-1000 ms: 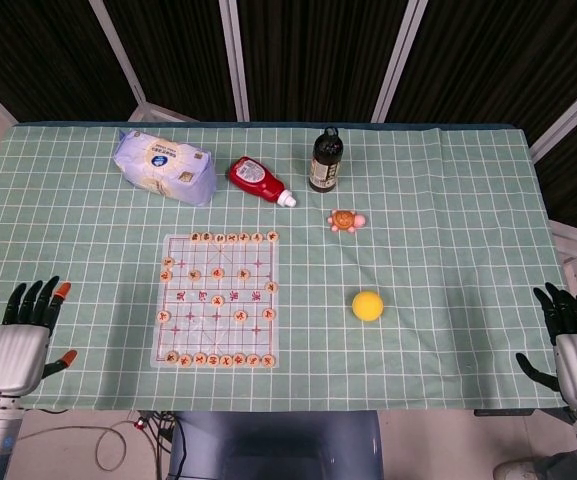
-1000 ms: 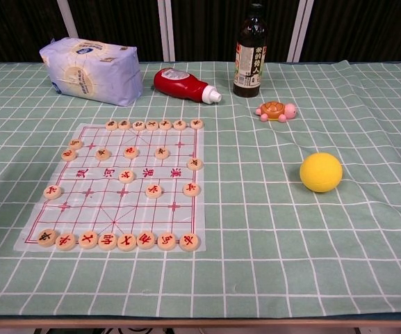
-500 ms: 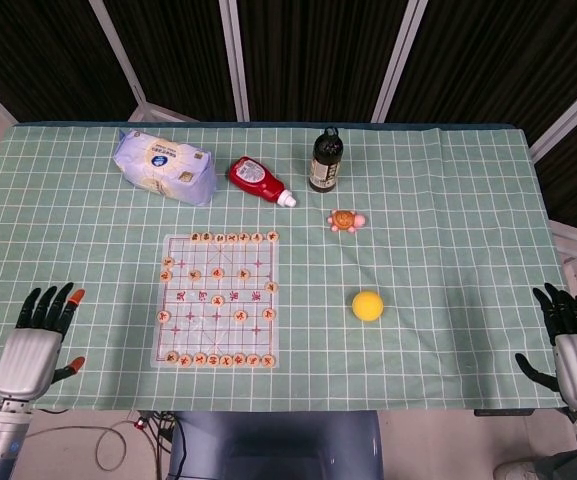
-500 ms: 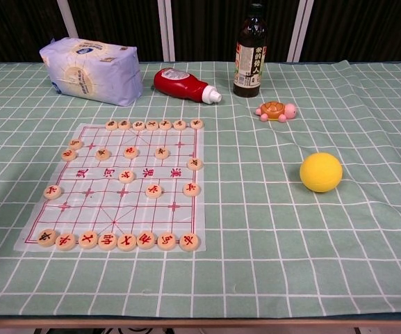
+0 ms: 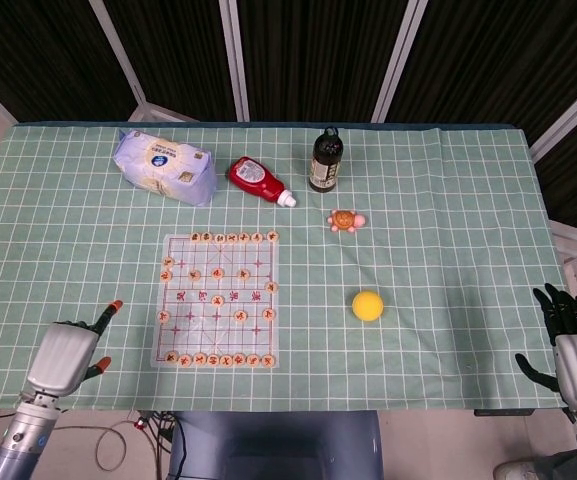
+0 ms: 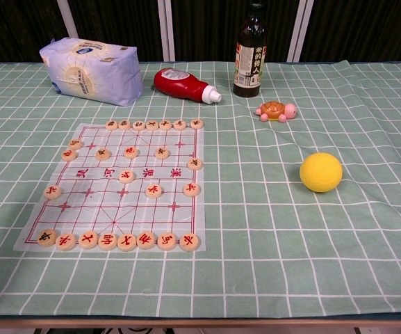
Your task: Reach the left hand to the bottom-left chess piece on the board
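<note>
The bottom-left chess piece [image 5: 171, 357] [image 6: 46, 237] is a round wooden disc with a black character, at the near left corner of the clear chess board [image 5: 218, 310] [image 6: 117, 209]. My left hand [image 5: 68, 355] hovers over the cloth left of the board, about a hand's width from that piece. It holds nothing, and one orange-tipped finger [image 5: 115, 304] reaches toward the board. My right hand [image 5: 573, 345] rests at the table's near right corner with its fingers spread and holding nothing. Neither hand shows plainly in the chest view.
Along the back lie a tissue pack [image 5: 163, 166], a red ketchup bottle [image 5: 258, 180] on its side and an upright dark sauce bottle [image 5: 326, 160]. A small turtle toy [image 5: 345, 221] and a yellow ball [image 5: 368, 305] sit right of the board.
My left hand has moved right toward the board and turned, its extended finger now angled at the board's left edge. The right hand has stayed put.
</note>
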`<state>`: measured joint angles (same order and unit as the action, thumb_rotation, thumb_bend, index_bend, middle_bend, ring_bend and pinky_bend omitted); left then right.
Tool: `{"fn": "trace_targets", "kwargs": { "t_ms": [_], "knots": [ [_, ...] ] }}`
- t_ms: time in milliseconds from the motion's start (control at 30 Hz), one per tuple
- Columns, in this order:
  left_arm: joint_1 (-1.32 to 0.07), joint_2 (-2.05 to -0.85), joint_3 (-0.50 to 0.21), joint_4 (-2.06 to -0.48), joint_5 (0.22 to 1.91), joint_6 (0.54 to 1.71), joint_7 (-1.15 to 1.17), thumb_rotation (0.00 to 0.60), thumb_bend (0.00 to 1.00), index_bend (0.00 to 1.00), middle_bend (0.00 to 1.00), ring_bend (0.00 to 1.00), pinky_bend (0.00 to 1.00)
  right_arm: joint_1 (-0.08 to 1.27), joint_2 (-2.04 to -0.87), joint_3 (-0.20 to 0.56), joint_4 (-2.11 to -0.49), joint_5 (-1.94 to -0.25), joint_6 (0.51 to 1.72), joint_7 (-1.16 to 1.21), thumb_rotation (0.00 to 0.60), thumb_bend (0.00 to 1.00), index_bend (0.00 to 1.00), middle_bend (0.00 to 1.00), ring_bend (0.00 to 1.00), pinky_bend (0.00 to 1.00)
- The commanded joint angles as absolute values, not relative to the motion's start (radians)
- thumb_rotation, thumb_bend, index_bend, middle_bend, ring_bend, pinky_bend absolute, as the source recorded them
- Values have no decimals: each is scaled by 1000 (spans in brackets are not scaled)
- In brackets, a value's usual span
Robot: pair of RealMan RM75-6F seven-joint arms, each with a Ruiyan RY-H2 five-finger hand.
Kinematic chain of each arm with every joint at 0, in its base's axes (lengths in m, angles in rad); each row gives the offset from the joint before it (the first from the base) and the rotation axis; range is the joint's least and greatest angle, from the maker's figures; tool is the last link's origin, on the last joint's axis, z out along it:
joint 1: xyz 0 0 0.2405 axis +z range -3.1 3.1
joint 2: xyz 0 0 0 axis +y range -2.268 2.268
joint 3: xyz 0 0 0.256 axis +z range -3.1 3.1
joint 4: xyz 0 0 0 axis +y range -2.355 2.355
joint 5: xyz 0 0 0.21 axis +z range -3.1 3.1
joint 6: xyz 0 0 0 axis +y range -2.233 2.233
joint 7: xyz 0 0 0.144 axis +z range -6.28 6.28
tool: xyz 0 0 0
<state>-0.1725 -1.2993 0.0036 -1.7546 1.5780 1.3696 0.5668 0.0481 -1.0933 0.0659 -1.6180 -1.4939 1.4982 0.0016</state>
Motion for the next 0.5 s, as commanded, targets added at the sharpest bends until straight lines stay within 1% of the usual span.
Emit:
{"fn": "trace_targets", "kwargs": {
  "t_ms": [33,200,333,500],
  "knots": [
    [-203,-1318,-6,-1817,1513,1302,620,600,132,376,1000,998,1000,48,-1093,66,-1619,-1492,1497,2,600,271,0,0,0,0],
    [-234,-1349,-16,-1910,1363,1218,749,600,161,421,1000,1000,1000,49,-1092,67,-1620,-1490,1494,5,600,271,0,0,0,0],
    [-248,-1390,-14,-1941,1307,1215,845,600,186,431,1000,1000,1000,48,-1089,67,-1621,-1487,1492,12,600,271,0,0,0,0],
    [-264,-1456,-15,-1942,1257,1226,924,600,187,427,1000,1000,1000,49,-1087,66,-1623,-1487,1489,17,600,270,0,0,0,0]
  ]
}}
